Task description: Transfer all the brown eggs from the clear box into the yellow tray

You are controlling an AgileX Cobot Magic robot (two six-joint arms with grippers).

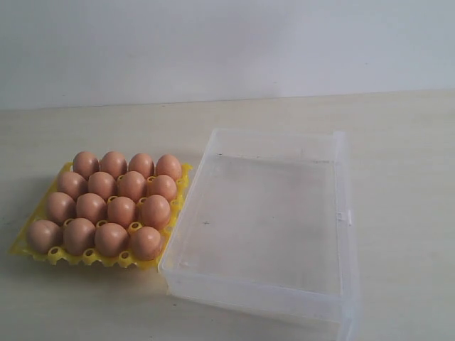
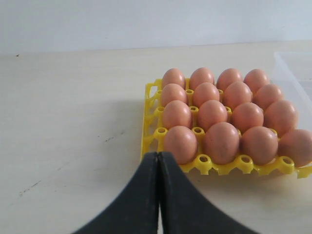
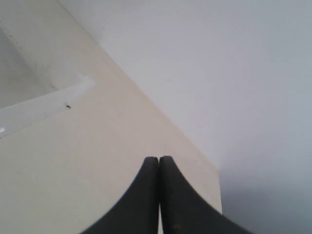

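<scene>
Several brown eggs (image 1: pixel 121 210) fill the cups of the yellow tray (image 1: pixel 92 256) on the left of the table. To its right lies the clear box (image 1: pixel 341 213), with no egg showing inside. Neither arm appears in the exterior view. In the left wrist view my left gripper (image 2: pixel 159 155) is shut on nothing, its tips just short of the yellow tray (image 2: pixel 151 131) and the nearest row of brown eggs (image 2: pixel 222 142). My right gripper (image 3: pixel 159 159) is shut and empty over bare table, with a corner of the clear box (image 3: pixel 29 109) off to one side.
The pale wooden table (image 1: pixel 398 142) ends at a grey wall (image 1: pixel 227 42) behind. In the right wrist view the table edge (image 3: pixel 214 168) runs close to the gripper tips.
</scene>
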